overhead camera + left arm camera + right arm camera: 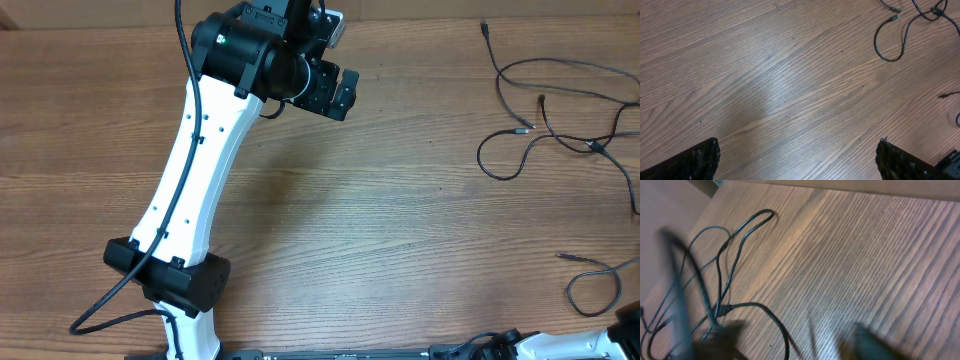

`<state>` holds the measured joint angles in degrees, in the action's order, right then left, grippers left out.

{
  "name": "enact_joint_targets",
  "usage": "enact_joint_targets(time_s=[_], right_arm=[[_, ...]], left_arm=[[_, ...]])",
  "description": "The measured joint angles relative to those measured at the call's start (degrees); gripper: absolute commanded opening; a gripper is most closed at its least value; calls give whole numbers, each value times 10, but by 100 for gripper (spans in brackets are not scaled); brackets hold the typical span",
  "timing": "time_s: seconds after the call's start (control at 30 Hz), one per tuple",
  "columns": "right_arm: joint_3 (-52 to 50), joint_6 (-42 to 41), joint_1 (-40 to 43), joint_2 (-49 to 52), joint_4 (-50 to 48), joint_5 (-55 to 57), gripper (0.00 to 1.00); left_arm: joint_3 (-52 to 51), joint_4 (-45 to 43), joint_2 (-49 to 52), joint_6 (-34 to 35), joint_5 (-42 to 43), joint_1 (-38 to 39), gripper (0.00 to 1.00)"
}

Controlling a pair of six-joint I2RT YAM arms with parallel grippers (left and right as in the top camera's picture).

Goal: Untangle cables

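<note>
The thin black cables (590, 146) lie on the brown wood-grain desk (400, 220), at its far right side in the overhead view. They are slim, matte cords, each w/ a small plug at the end. They are not in a tight knot. They make loose open curves that cross each other at a few places, and one cord makes a round loop toward the desk centre. One more cord (585, 261) lies apart from the bunch, nearer the front right corner, w/ its own small loop.

The left pincer (797, 145) is released: in the left wrist view the two dark fingers stand wide apart w/ only bare wood between them. It is well apart from the cables (876, 40), which show only in the top right and along the right edge of that view. The white arm with black joints (200, 170) carries it over the back-centre part of the desk.

The right wrist view is blurred. The right pincer (790, 342) looks released too, its fingers apart and wood grain visible between. The cables (752, 303) lie just beside it on the left, approx. 3–4 strands crossing. One strand close to the lens is smeared, so I cannot tell if it touches a finger.
</note>
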<state>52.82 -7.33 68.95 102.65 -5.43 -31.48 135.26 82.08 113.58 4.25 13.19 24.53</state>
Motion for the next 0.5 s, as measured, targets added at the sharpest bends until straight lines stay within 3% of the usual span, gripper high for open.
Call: enact_joint_targets(time_s=[0.33,0.5], right_arm=[[0,-2,0,-5,-8,-139,100],[0,-10,0,-59,-7,-207,100]], left_arm=[[0,0,0,0,0,0,100],[0,0,0,0,0,0,100]])
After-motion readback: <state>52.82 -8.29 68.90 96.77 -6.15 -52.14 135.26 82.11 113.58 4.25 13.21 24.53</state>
